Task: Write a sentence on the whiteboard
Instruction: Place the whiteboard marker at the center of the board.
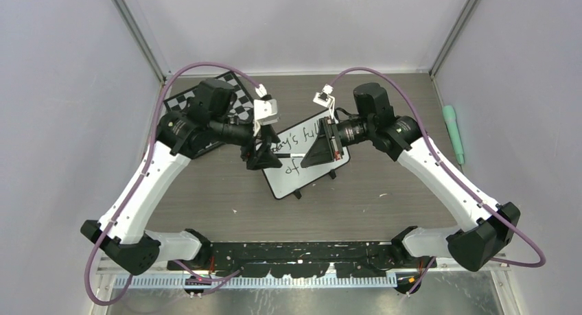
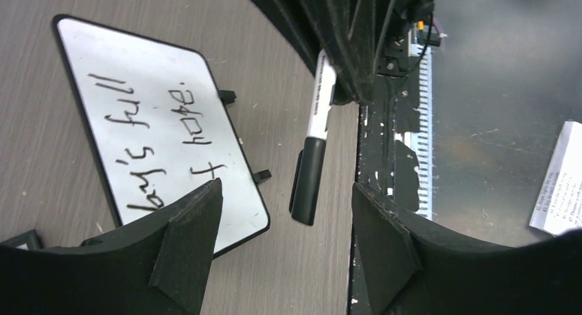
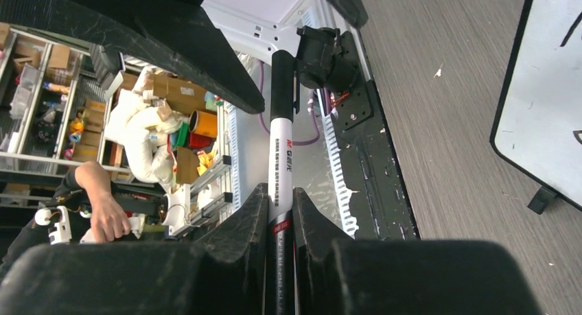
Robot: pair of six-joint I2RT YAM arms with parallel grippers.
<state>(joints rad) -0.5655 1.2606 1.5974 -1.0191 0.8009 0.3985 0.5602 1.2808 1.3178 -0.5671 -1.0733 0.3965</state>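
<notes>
The whiteboard (image 1: 312,172) lies tilted at the table's middle, with the sentence (image 1: 300,138) on it in black marker. In the left wrist view the whiteboard (image 2: 103,82) shows the words "day's full" and "f hope." of the sentence (image 2: 147,143). My right gripper (image 1: 322,150) is shut on a black-and-white marker (image 3: 281,150), held level above the board, its black capped end (image 2: 307,181) pointing at my left gripper (image 1: 264,154). The left gripper (image 2: 285,239) is open, its fingers (image 2: 192,239) wide apart on either side of the capped end and not touching it.
A checkered chessboard (image 1: 240,102) lies at the back left, partly under the left arm. A teal pen-like thing (image 1: 453,131) rests by the right wall. A printed sheet (image 2: 559,184) lies beyond the table's near edge.
</notes>
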